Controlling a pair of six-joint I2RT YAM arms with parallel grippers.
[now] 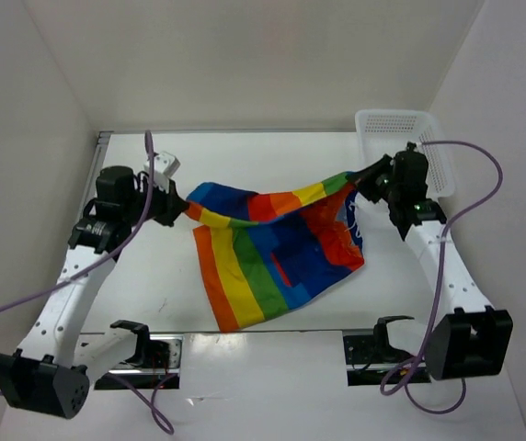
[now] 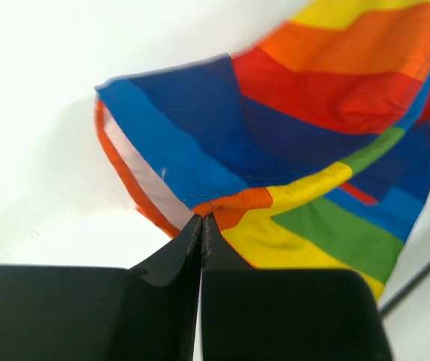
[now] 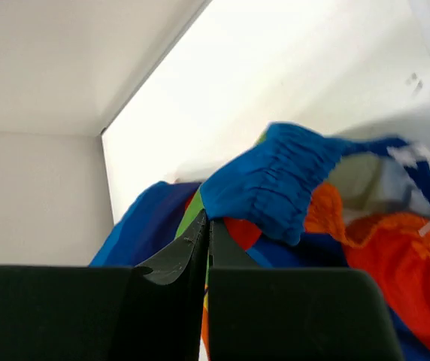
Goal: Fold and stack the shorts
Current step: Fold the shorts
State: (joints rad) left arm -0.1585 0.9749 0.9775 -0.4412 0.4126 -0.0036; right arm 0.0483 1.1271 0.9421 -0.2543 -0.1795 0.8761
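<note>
Left gripper (image 1: 177, 209) is clamping the shorts (image 1: 272, 253) at centre-left, right gripper (image 1: 363, 181) is clamping them near the blue waistband at upper right, with fabric sagging mid-frame between them.

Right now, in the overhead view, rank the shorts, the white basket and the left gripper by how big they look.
1. the shorts, clearly largest.
2. the white basket, partly hidden by the right arm.
3. the left gripper, smallest, shut on the shorts' corner.
</note>
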